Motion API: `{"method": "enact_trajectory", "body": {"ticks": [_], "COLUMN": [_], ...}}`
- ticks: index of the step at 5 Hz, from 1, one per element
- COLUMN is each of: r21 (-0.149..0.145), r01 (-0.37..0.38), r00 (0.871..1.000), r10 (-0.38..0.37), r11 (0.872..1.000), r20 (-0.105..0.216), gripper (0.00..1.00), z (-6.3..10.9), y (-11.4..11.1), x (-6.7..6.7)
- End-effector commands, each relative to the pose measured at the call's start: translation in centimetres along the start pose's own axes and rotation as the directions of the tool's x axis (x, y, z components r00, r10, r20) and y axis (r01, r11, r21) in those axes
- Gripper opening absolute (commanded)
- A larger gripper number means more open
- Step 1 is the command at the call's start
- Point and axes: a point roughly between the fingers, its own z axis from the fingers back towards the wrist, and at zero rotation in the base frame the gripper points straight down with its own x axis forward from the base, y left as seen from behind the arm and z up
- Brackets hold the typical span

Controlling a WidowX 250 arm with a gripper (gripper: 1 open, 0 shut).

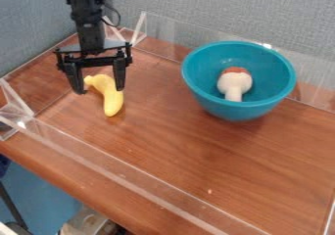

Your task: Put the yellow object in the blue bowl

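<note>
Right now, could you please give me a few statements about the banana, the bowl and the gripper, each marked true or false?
1. The yellow object lies on the table, outside the blue bowl. True.
2. The gripper is shut on the banana. False: its jaws stand open around it.
3. The bowl is empty. False: a whitish mushroom-like piece lies inside.
4. The bowl stands right of the banana in the picture. True.

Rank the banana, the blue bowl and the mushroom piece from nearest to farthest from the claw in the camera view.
Measured from the claw:
1. Banana: right under the open claw, at the left of the table.
2. Blue bowl: to the right, its near rim closer than its contents.
3. Mushroom piece: inside the bowl, farthest right.
</note>
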Motion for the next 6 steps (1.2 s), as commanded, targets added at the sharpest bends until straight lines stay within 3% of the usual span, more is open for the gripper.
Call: {"method": "enact_trajectory", "body": {"ticks": [1,2,4,6], "r21": [-0.014,-0.014,-0.013,-0.008], "r01": [-0.064,-0.103,-0.271,-0.281], "r00": [0.995,0.990,0.954,0.946], "r10": [0.065,0.103,0.271,0.278], "r11": [0.998,0.995,0.962,0.960], "r20": [0.078,0.095,0.127,0.168], "gripper": [1.00,1.00,1.00,1.00], "z": [1.6,1.6,1.6,1.6], "y": [-0.6,-1.1,-1.7,-2.8], "x": [1.3,1.7,2.1,4.1]}}
